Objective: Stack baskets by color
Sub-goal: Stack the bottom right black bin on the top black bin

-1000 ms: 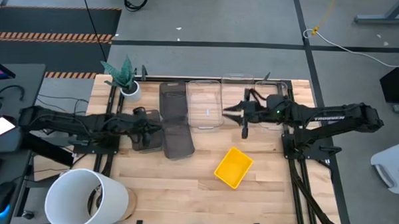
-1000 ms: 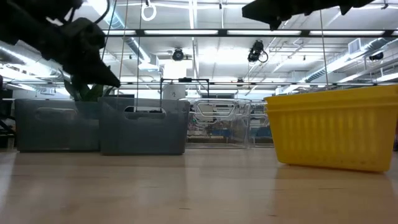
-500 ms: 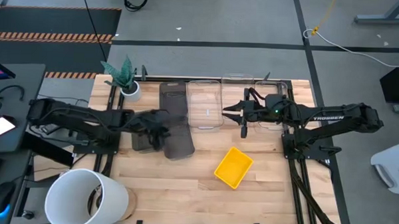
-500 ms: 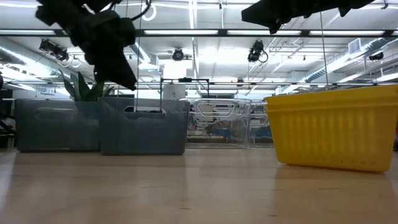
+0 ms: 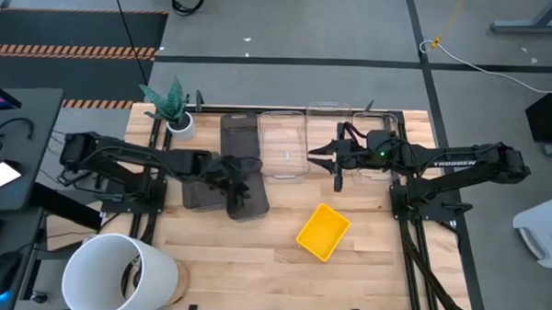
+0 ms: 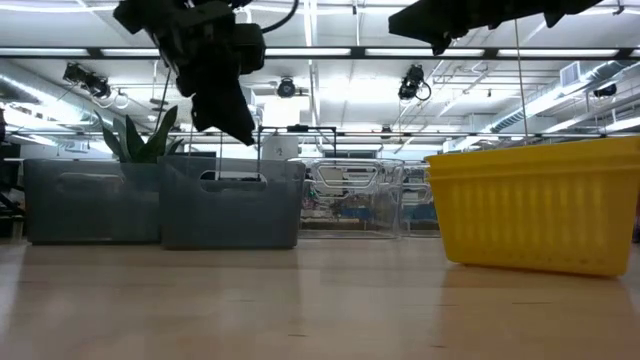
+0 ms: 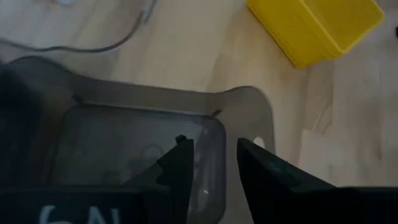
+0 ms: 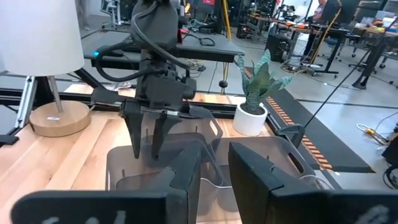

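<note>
Three dark grey baskets stand at the table's left middle: one far [image 5: 240, 135], one near [image 5: 248, 200], one [image 5: 192, 196] partly under my left arm. My left gripper [image 5: 241, 183] hangs open above the near grey basket [image 7: 143, 143], fingers slanting down, clear of its rim [image 6: 232, 165]. A yellow basket [image 5: 323, 232] rests on the table right of centre. Clear baskets [image 5: 283, 146] stand at the far middle. My right gripper [image 5: 313, 158] stays slightly open and high above them, nothing between its fingers [image 8: 186, 177].
A big white lamp [image 5: 120, 274] fills the near left corner. A small white plant pot [image 5: 179, 122] stands at the far left. Bare wood lies along the near edge between lamp and yellow basket. People and desks show in the room beyond.
My left gripper has travelled toward the table's right edge, from over the left grey basket to over the near grey one, tipping its fingers further down. The baskets and my right gripper have kept still.
</note>
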You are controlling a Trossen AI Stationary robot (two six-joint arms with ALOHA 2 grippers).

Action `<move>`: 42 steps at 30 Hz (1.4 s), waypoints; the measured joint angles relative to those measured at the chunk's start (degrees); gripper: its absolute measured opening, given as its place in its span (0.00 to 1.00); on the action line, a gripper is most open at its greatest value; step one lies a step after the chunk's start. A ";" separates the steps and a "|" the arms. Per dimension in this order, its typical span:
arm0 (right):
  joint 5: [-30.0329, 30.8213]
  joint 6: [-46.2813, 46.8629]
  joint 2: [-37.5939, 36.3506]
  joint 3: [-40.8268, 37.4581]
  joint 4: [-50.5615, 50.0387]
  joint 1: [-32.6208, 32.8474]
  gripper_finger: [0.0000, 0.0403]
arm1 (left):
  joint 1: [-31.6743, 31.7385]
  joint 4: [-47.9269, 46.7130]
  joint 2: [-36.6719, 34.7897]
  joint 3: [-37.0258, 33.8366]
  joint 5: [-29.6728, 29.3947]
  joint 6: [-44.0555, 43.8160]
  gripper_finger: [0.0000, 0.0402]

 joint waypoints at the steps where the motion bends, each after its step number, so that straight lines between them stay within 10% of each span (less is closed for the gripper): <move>1: -0.06 0.00 0.00 0.00 -0.05 0.02 0.22 | -0.25 -0.05 0.90 0.69 0.43 0.11 0.33; 23: -0.43 0.26 0.02 0.00 -0.29 0.34 0.22 | -11.51 -17.41 18.86 18.85 -5.52 0.70 0.53; 42: -0.47 -0.20 0.02 0.00 -0.38 0.72 0.22 | -11.19 -21.35 25.60 18.70 -6.23 -1.41 0.32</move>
